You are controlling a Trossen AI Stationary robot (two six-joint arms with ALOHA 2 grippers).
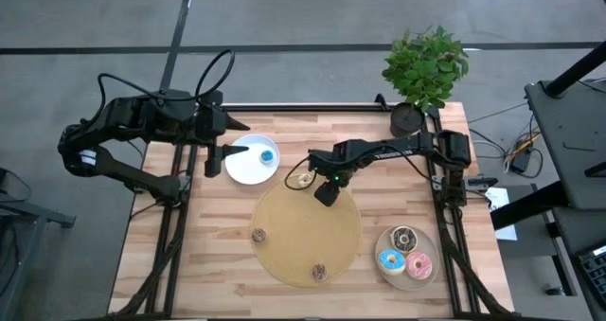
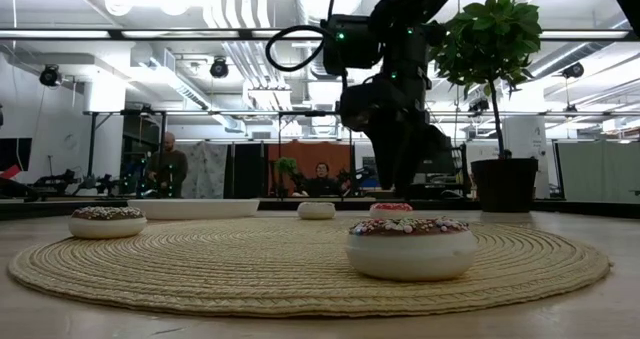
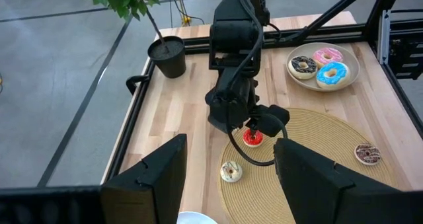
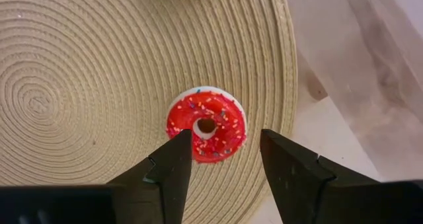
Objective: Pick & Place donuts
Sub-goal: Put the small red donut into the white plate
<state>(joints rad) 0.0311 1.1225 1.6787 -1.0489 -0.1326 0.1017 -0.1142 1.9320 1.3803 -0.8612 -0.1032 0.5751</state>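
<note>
The right pincer (image 4: 221, 161) hangs over the woven mat (image 4: 86, 85) with its fingers (image 4: 173, 164) spread. Between the fingertips lies a red donut (image 4: 218, 128) with sprinkles, close to the mat's edge. Pale tabletop (image 4: 317, 131) shows beyond that edge.

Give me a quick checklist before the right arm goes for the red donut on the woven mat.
1. Right gripper open: ok, its fingers stand apart.
2. Lined up over the red donut: ok, it sits just ahead of the gap.
3. Donut flat on the woven mat: ok.
4. Neighbours clear: ok, the white-iced donut lies apart.
5. Left gripper out of the way: ok, open by the white plate.
6. Height above donut: low, just above it.
</note>
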